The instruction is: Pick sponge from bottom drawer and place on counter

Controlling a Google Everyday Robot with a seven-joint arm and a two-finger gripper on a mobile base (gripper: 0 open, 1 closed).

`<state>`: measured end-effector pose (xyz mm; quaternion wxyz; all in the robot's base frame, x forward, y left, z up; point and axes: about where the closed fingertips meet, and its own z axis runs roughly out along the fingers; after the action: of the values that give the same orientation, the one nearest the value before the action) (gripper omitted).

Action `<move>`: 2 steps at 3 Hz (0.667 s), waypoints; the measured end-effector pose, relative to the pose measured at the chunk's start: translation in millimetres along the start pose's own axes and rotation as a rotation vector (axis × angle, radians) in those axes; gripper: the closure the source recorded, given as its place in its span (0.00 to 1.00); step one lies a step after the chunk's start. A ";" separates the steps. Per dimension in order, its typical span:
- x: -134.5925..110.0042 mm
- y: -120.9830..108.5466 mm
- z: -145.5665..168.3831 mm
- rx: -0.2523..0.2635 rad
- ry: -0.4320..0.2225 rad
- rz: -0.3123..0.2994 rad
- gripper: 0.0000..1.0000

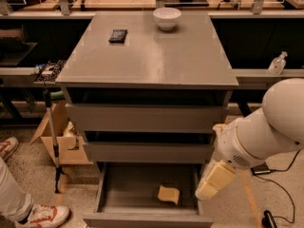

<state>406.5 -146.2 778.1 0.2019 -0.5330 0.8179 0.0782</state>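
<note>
The pale yellow sponge (pixel 169 194) lies in the open bottom drawer (pixel 110 201), right of its middle. The counter (pixel 152 51) is the grey cabinet top above the three drawers. My gripper (pixel 206 189) hangs from the white arm at the right, low beside the drawer's right side, just right of the sponge and apart from it. Its yellowish padded fingers (pixel 216 178) point down and left.
A white bowl (pixel 166 18) and a small black object (pixel 118 35) sit on the counter's far part. A person's leg and shoe (pixel 28 210) are at lower left. A cardboard box (pixel 59 137) and a pole stand left of the cabinet. Cables lie on the floor at right.
</note>
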 end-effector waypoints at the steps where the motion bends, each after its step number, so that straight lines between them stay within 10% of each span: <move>1: 0.2 0.7 -0.7 -0.002 0.002 -0.001 0.00; 2: 14.8 -2.4 29.1 -0.009 0.001 0.062 0.00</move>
<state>410.6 -149.7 745.8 0.1965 -0.5084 0.8338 0.0877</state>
